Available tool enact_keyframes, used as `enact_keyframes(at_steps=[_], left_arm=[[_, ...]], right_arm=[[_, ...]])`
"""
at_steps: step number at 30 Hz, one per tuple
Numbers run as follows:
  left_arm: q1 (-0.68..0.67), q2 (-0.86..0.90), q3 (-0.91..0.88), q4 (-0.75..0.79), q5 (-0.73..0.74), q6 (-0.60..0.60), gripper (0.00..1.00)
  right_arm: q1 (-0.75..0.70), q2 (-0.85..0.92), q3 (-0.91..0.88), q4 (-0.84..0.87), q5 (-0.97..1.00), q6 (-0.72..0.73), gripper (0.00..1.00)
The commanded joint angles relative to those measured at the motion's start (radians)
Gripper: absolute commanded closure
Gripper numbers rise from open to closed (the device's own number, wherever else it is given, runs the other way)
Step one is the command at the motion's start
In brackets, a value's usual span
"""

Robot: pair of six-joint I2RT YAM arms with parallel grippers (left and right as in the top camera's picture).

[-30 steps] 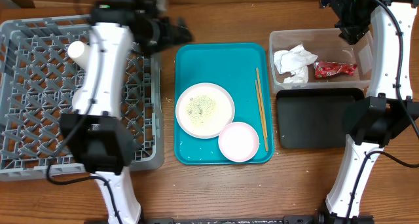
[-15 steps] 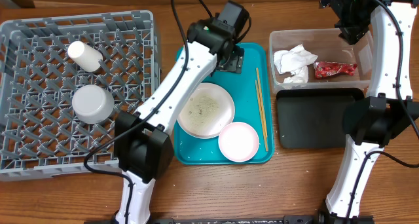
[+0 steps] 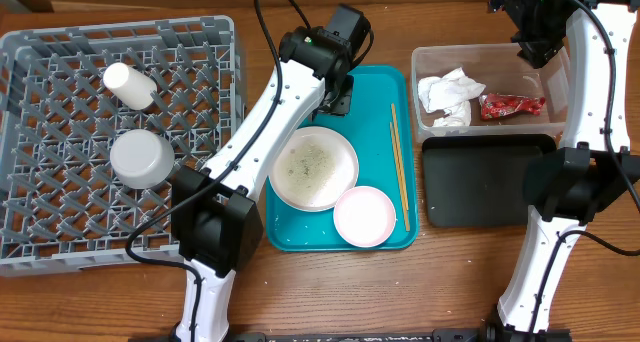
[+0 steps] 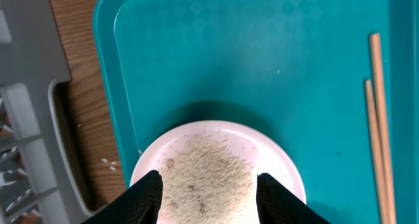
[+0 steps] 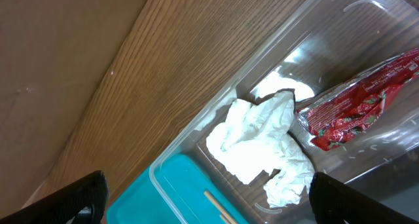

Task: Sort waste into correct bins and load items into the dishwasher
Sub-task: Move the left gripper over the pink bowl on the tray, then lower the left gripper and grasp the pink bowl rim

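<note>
**Left gripper (image 3: 336,102) above the rice plate, jaws part-way apart**

Left gripper fingers (image 4: 145,199) stand apart with a clear gap between them and nothing in their hold. They hang over the far half of 1 round white plate (image 3: 313,167). The left arm runs from the table's (image 3: 450,282) near edge slantwise past the rack's right edge, and its wrist is bent down over the far-left part of the teal tray (image 3: 375,102).

The right gripper (image 5: 209,204) is spread wide and empty above the far-right corner of the clear tub (image 3: 480,50). Its arm rises along the table's right edge.

Counted:
- 1 plate at the middle of the teal tray's left edge, with a heap of pale grains (image 4: 206,175) on it
- 1 small pale bowl (image 3: 364,215) at the tray's near edge, touching the plate
- 2 chopsticks (image 3: 399,162) along the tray's right edge
- 1 white cup (image 3: 128,84) and 1 white bowl (image 3: 142,157) in the left half of the grey dish rack (image 3: 60,232), cup farther back
- 1 crumpled napkin (image 3: 447,94) at the left end of the tub and 1 red wrapper (image 3: 512,106) at its right end
- 1 black tray (image 3: 485,182) just nearside of the tub
- A few stray grains (image 4: 110,163) on the wood between rack and teal tray, too small to count
</note>
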Motion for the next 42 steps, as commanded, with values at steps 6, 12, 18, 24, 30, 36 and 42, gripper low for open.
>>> enact_keyframes(at_steps=[6,12,18,24,30,36,42], left_arm=[[-0.057,-0.107,0.008,-0.130,0.293,0.193,0.47],[-0.174,-0.105,-0.034,-0.143,0.336,0.290,0.40],[-0.289,-0.103,-0.156,-0.098,0.277,0.262,0.30],[-0.337,-0.102,-0.290,-0.081,0.278,0.381,0.27],[-0.353,-0.101,-0.361,-0.014,0.282,0.449,0.12],[-0.369,-0.101,-0.497,0.082,0.338,0.623,0.03],[-0.373,-0.101,-0.517,0.135,0.332,0.622,0.11]], right_arm=[[-0.004,-0.029,0.032,0.001,-0.002,0.004,0.00],[-0.004,-0.029,0.032,0.001,-0.002,0.004,0.00],[-0.004,-0.029,0.032,0.001,-0.002,0.004,0.00],[-0.004,-0.029,0.032,0.001,-0.002,0.004,0.00],[-0.004,-0.029,0.032,0.001,-0.002,0.004,0.00],[-0.004,-0.029,0.032,0.001,-0.002,0.004,0.00],[-0.004,-0.029,0.032,0.001,-0.002,0.004,0.00]])
